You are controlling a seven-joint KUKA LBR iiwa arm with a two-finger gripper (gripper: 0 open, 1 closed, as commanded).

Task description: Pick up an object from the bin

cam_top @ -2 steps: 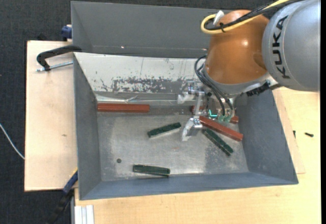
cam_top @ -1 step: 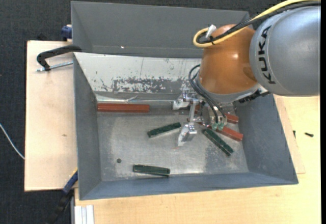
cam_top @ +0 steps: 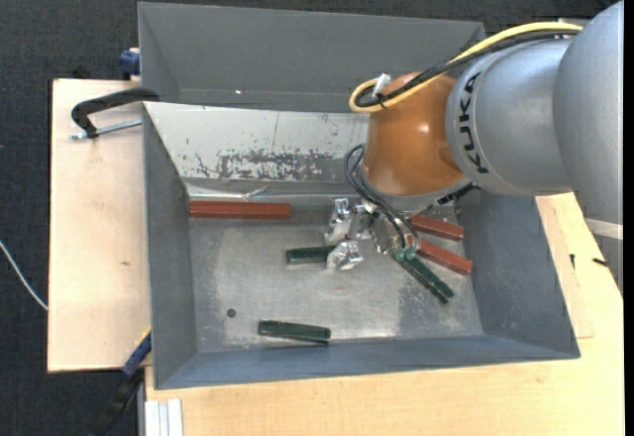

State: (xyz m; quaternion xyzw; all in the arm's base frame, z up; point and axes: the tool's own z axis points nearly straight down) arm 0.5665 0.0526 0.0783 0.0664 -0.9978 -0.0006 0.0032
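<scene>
The smooth silver-grey rounded arm point(cam_top: 535, 117) bears black KUKA lettering point(cam_top: 467, 132) on a paler band. A glossy orange dome-shaped cover point(cam_top: 406, 142) caps its wrist, and a yellow cable point(cam_top: 495, 40) paired with a black one loops over it. Below is the small bright-metal gripper point(cam_top: 346, 244), with what seem to be thin dark wires point(cam_top: 381, 216) beside it.

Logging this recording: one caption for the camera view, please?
Gripper low in the grey bin beside a dark green stick; a red-brown stick lies along the back wall.
</scene>
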